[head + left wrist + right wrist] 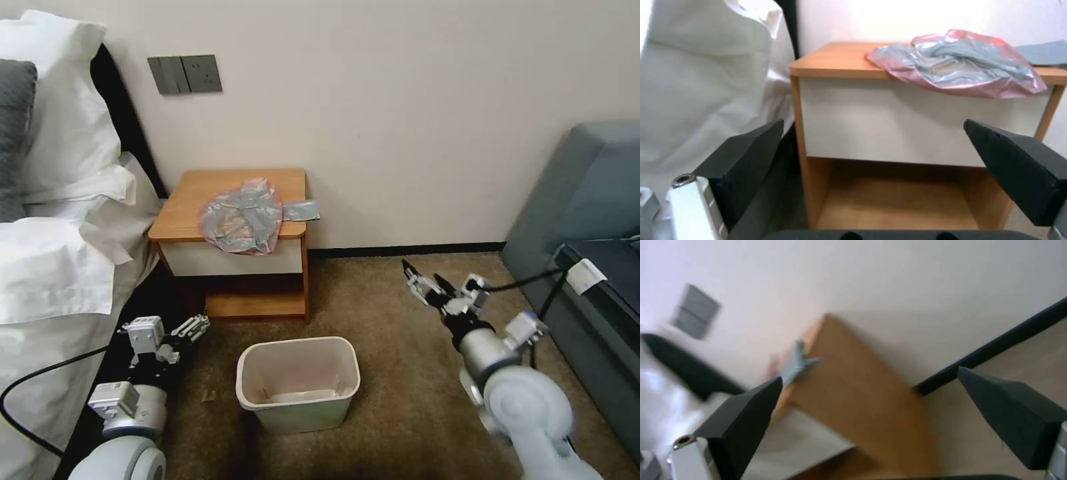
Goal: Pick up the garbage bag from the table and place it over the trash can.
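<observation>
Garbage bag [241, 218] is lying crumpled on the nightstand [193, 193], drooping over its front edge; the trash can [298, 381] is sitting on the carpet in front. Left gripper [193, 327] is hovering low by the bed, right gripper [423, 280] above the carpet. Left wrist view: fingers [746, 163] are spread wide, facing the drawer front. Right wrist view: fingers [744, 420] are wide, holding nothing.

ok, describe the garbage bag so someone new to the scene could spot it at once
Find the table, a wooden nightstand against the wall beside the bed. The garbage bag lies crumpled on its orange-brown top, sagging over the front edge above the white drawer. Unlike the flat grey piece beside it and the white bedsheets, it is crinkly, translucent grey plastic with a pinkish-red rim.
</observation>
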You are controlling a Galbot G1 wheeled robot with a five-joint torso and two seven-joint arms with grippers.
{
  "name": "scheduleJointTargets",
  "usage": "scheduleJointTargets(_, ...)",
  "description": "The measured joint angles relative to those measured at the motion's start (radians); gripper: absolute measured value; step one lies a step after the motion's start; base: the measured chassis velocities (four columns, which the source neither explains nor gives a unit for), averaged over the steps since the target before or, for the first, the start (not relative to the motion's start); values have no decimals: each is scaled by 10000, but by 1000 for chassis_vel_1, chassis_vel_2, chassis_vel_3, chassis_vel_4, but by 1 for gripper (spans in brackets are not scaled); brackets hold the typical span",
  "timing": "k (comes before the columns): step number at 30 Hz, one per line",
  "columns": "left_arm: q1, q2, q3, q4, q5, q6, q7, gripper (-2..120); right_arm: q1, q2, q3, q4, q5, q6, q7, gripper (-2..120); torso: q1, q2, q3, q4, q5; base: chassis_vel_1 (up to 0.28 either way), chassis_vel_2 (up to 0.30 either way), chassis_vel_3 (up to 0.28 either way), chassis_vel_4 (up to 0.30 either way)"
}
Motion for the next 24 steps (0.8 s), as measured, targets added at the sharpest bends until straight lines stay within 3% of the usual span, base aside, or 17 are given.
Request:
scheduleJointTargets(1, 0, 0, 0, 0, 0, 0, 0, 100, 0, 0, 0, 0, 0, 0, 0, 100, 0, 0, 0, 0, 0, 0, 0, 0, 0)
scheduleJointTargets(5, 69, -73, -113, -142, -174, 76, -21, 100, 1835, 264, -907, -1084, 2225, -134, 618, 100, 0, 0, 1, 3, 0, 0, 0, 0, 0)
scheduleJointTargets(9, 202, -64, -160, -294, -175, 90, 1, 100, 2931, 701, -1467, -2167, 3182, -228, 950, 100, 0, 0, 1, 4, -1, 0, 0, 0, 0)
scheduleJointTargets(14, 298, -60, -162, -414, -146, 90, 34, 100, 3580, 1038, -1779, -3092, 3740, -254, 1035, 100, 0, 0, 1, 0, 0, 0, 0, 0, 0)
scheduleJointTargets(17, 402, -81, -169, -587, -135, 80, 111, 100, 4298, 1650, -1916, -4137, 4255, -243, 1048, 100, 1, 0, 1, 1, 0, 0, 0, 0, 0)
scheduleJointTargets(24, 609, -139, -175, -767, -20, 21, 231, 100, 5135, 2358, -1945, -5464, 4011, -215, 770, 100, 1, 0, 1, 1, -1, 0, 0, 0, 0)
